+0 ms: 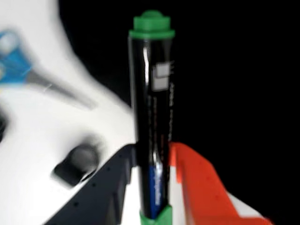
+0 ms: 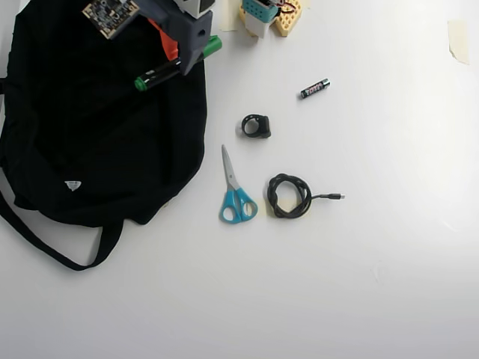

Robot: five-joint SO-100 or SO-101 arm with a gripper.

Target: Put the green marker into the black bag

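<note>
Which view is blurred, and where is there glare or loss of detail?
Wrist view: scissors and table edge smeared by blur; glare streak on the green marker. Overhead view: sharp, evenly lit, soft shadows; the black bag is nearly featureless black.

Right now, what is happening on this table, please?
The arm's gripper, with one black and one orange jaw, is shut on the slim green-capped marker and holds it above the upper right edge of the large soft black fabric bag. The blue-handled scissors, coiled black cable and small battery lie untouched on the white table.
</note>
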